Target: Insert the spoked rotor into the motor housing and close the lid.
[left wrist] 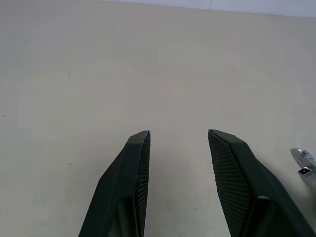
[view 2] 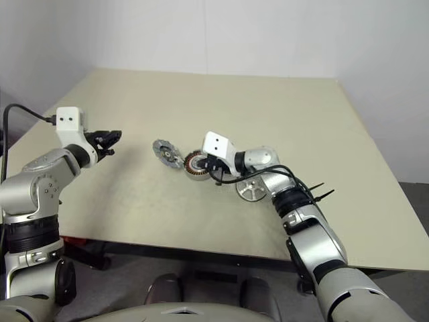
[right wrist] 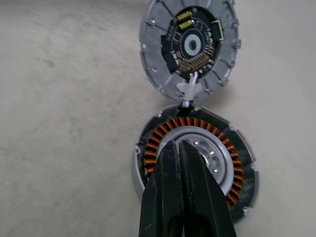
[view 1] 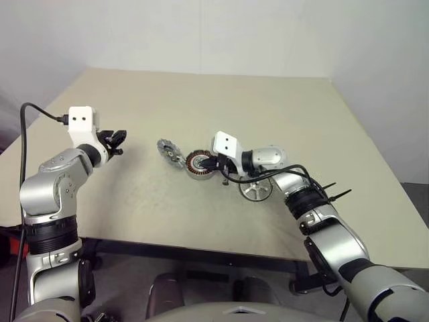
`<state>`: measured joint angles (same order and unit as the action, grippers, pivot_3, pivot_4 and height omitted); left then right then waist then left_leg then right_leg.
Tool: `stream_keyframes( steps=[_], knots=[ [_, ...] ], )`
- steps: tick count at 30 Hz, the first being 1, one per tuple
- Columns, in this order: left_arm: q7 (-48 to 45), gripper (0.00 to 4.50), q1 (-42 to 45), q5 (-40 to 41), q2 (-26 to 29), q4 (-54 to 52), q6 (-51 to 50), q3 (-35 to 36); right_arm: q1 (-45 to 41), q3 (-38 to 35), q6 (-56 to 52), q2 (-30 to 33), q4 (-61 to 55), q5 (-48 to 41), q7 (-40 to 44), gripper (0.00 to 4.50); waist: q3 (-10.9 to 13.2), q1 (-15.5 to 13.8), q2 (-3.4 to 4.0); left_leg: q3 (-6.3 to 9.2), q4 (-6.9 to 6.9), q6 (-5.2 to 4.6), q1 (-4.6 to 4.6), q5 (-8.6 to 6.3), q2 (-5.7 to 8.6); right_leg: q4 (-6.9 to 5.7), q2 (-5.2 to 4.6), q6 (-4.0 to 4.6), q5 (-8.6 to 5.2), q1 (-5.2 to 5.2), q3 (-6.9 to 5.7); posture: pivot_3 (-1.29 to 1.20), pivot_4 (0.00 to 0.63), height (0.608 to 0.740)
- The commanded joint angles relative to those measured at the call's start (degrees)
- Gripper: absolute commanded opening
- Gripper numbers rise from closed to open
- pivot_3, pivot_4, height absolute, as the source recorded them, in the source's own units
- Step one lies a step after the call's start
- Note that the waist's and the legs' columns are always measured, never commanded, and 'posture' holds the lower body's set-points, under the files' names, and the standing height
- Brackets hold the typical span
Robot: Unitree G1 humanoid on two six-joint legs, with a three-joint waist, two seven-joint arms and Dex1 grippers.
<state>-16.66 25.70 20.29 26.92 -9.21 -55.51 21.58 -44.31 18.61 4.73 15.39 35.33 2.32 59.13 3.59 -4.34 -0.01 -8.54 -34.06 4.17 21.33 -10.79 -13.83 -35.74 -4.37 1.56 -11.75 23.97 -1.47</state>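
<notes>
Starting at your left, the left gripper (view 1: 118,141) hangs over bare beige tabletop (view 1: 281,114) with its two black fingers apart and nothing between them, well clear of the parts.

Moving right, the small silvery round lid with a notched edge and a dark circuit face (right wrist: 190,44) lies open on the table, tipped back, joined by a small white link to the rim of the motor housing. That round dark housing ring with copper-brown windings and a silver centre (right wrist: 197,153) sits flat on the table just beside the lid, and its centre is empty.

The right gripper (right wrist: 183,163) points across from the right with its jaws pressed together on nothing, tips over the housing's silver centre; you cannot tell from these views whether they touch it.

Further right, the flat silver spoked rotor disc (view 1: 255,190) lies on the table under the right forearm, near the housing, not yet picked up.

So, by my reading, you are at the very first step: the rotor is still to be fetched. Your next move calls for opening the right jaws, backing off to the rotor, gripping it by rim or hub, and lowering it level and centred into the housing before swinging the lid shut.
</notes>
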Motion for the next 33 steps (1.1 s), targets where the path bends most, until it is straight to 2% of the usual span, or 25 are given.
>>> stream_keyframes(
  steps=[1, 14, 20, 26, 33],
  knots=[
    [0.9, 1.97, -0.2, 1.0, -0.9, -3.1, -0.1, -0.7, -2.3, -1.0, 2.3, 0.4, 1.0, 0.4, -0.5, 0.04, 0.0, 0.0, 0.00, 0.00, 0.00, 0.00, 0.00, 0.00, 0.00, 0.00, 0.00, 0.00, 0.00, 0.00, 0.00, 0.00, 0.000, 0.740],
    [2.1, 1.97, -0.2, 1.8, -1.3, -3.7, -0.1, -1.1, -3.4, -0.5, 5.9, 0.0, 6.7, 2.6, -1.5, 0.04, 0.0, 0.3, 0.00, 0.00, -0.02, -0.01, 0.00, 0.00, 0.00, -0.01, 0.00, 0.01, 0.00, 0.00, 0.00, 0.00, 0.000, 0.740],
    [2.5, 1.97, -0.3, 1.9, -1.5, -4.0, -0.1, -1.1, -5.0, 1.5, 8.9, 1.4, 6.4, 6.4, -1.2, 0.04, 0.0, 0.3, 0.00, 0.00, -0.02, -0.01, 0.00, 0.00, 0.00, -0.01, 0.00, 0.00, 0.00, 0.00, 0.00, 0.00, 0.000, 0.740],
    [2.5, 1.97, -0.6, 1.9, -1.1, -4.0, -0.1, -0.7, -5.7, 4.4, 13.2, 4.5, 5.2, 9.8, 2.4, 0.04, 0.0, 0.3, 0.00, 0.00, -0.05, -0.02, 0.01, -0.01, 0.00, -0.01, 0.00, 0.00, 0.00, 0.00, 0.00, 0.00, 0.000, 0.740],
    [2.5, 1.97, -0.9, 1.8, -1.0, -3.9, 0.0, -0.9, -8.6, 5.4, 16.7, 4.0, 9.4, 12.9, 0.5, 0.04, 0.0, 0.4, -0.01, 0.00, -0.08, -0.02, 0.00, -0.01, 0.00, -0.04, 0.00, 0.01, 0.01, 0.00, 0.01, 0.00, 0.000, 0.740]
  ],
)
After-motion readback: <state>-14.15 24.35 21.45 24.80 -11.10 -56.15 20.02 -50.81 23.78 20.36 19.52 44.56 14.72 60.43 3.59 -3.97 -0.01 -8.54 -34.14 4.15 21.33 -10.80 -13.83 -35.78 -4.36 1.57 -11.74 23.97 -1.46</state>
